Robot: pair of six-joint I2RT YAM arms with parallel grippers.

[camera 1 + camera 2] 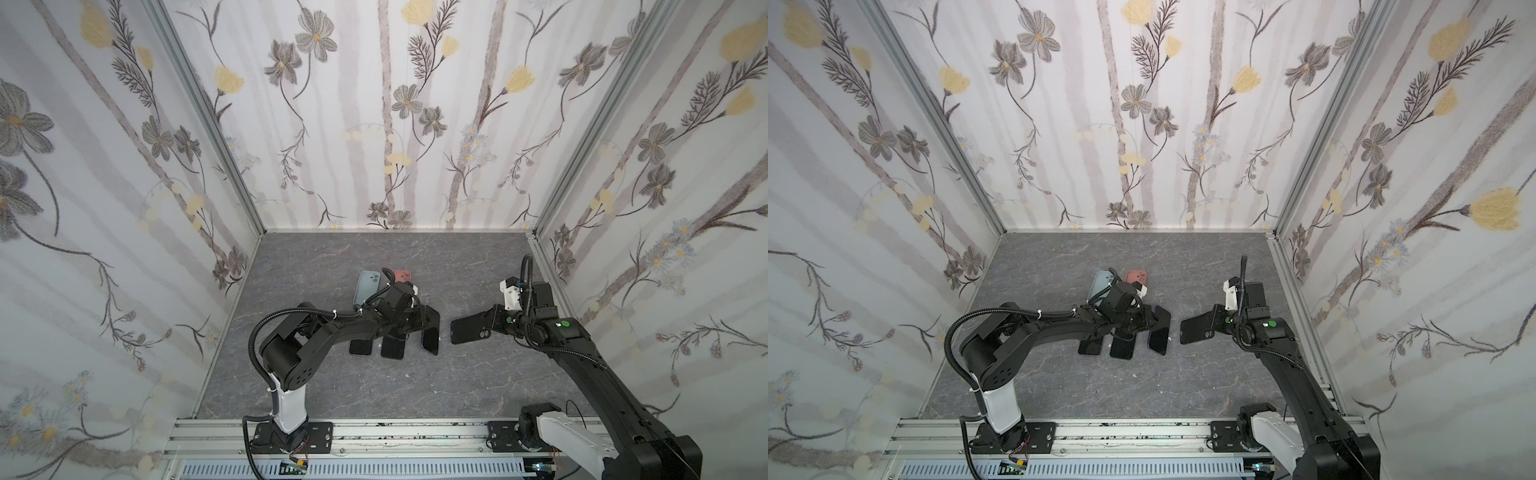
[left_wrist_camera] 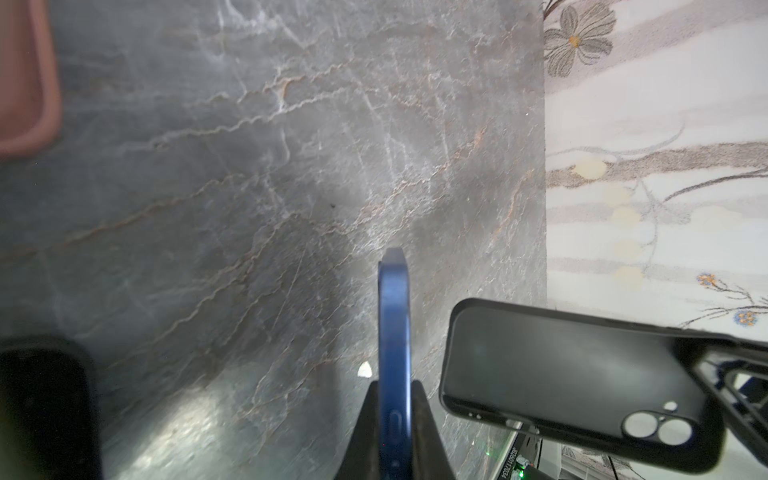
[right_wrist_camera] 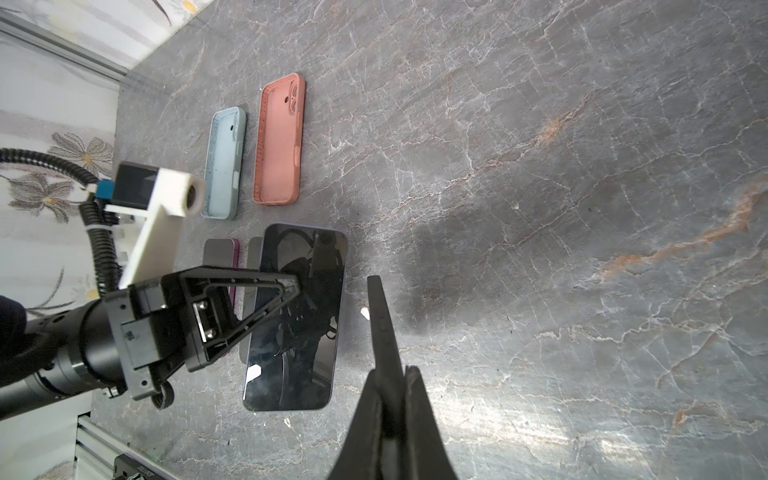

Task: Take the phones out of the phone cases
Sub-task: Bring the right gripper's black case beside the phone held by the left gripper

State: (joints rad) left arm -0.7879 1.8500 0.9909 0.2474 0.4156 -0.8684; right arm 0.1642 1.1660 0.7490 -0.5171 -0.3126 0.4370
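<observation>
Grey marble-look table [image 1: 457,386], floral walls on 3 sides. Far left-centre: light blue case [image 3: 224,166] and salmon case [image 3: 280,141], both empty, side by side. Nearer than those lie a magenta-edged phone [image 3: 221,249] and a second loose phone [image 1: 392,349], flat on the table.

Left gripper [image 2: 395,390] is clamped narrow on the blue phone [image 2: 394,316], pinching its 2 faces near one end. The phone is bare and looks lifted off the table. Right of it, across a clear gap, the right gripper [image 3: 392,374] is pinched tight on the black case [image 2: 561,374], empty, inside facing the phone.

So the phone looks already out; what's left is setting both down.

Risks:
- Slick glass held at one end only, so the phone could pivot or slip.
- It hangs over bare table right of the second loose phone, so a straight drop wouldn't stack them.
- Soft case held by one wall may flop or peel free.
</observation>
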